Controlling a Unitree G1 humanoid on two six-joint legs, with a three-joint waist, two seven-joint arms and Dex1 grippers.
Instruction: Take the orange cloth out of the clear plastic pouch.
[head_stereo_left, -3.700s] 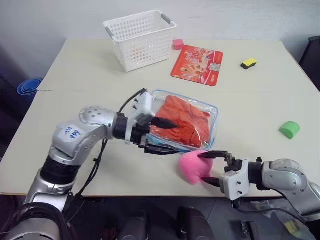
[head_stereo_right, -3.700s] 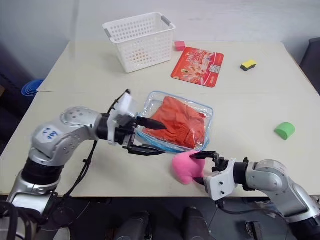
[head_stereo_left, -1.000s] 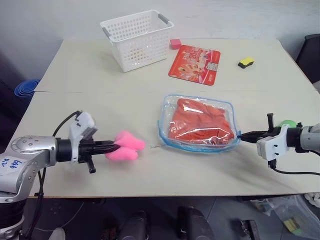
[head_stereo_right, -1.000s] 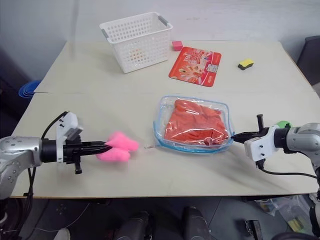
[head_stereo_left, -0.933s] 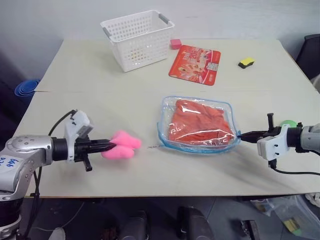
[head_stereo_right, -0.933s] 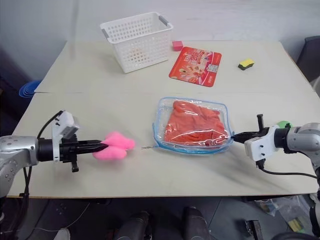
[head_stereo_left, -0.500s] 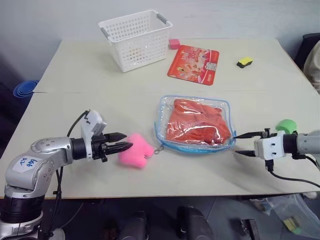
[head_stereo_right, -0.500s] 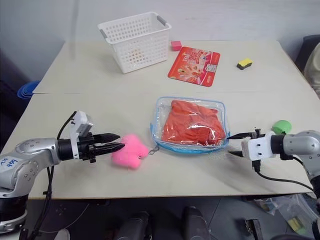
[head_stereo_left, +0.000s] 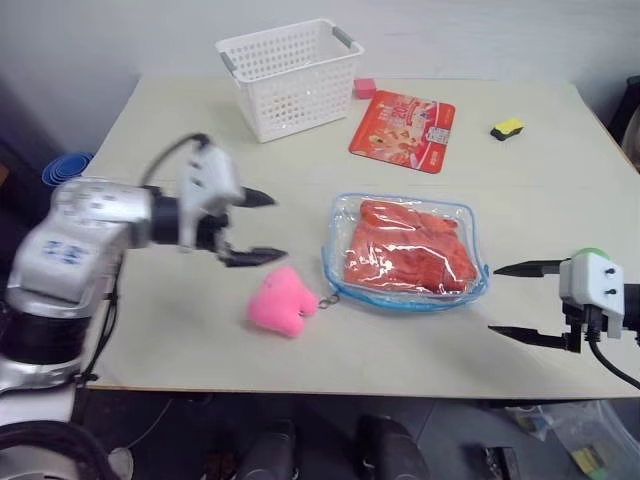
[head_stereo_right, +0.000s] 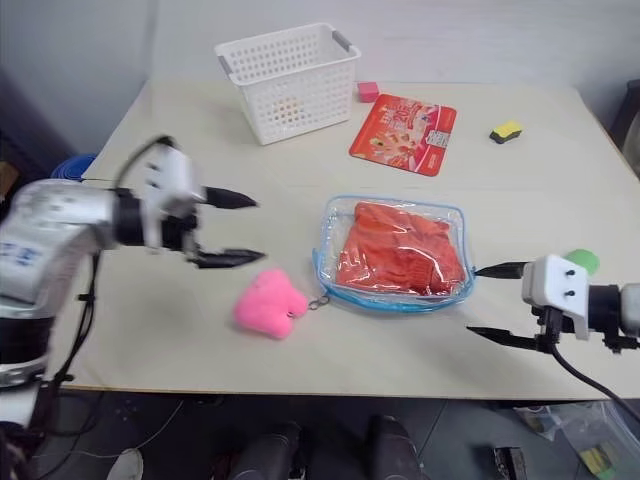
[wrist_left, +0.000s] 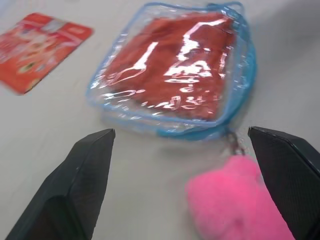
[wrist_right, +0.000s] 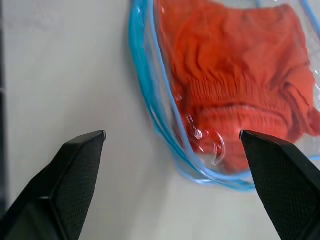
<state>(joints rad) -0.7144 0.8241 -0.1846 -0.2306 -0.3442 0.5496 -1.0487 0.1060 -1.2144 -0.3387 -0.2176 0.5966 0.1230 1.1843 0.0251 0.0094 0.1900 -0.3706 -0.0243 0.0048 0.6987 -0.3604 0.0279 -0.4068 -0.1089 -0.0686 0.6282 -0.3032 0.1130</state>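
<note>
the clear pouch (head_stereo_left: 405, 252) lies flat in the middle of the surface (head_stereo_left: 560, 170). the orange cloth (head_stereo_left: 408, 248) is folded up inside it and fills most of it, so it is not out yet. a pink fluffy toy (head_stereo_left: 282, 302) sits just beside the pouch's near left corner, and a little chain seems to join the two, which may be why it lies so close.

the left claw (head_stereo_left: 252, 228) hangs above the surface to the left of the pouch, a bit apart from it. its two black fingers are spread wide and hold nothing. it points toward the pouch and the toy, so it looks ready to reach in from that side.

the right claw (head_stereo_left: 519, 300) is near the pouch's right edge but not touching it. its fingers are also spread wide and hold nothing.

with one claw on each side, one could hold the pouch down while the other pulls the cloth. i cannot tell if the zipper is open.

a white basket (head_stereo_left: 288, 77), a red packet (head_stereo_left: 403, 130), and small yellow (head_stereo_left: 507, 128) and green (head_stereo_left: 590, 255) things sit farther off, out of the way.
</note>
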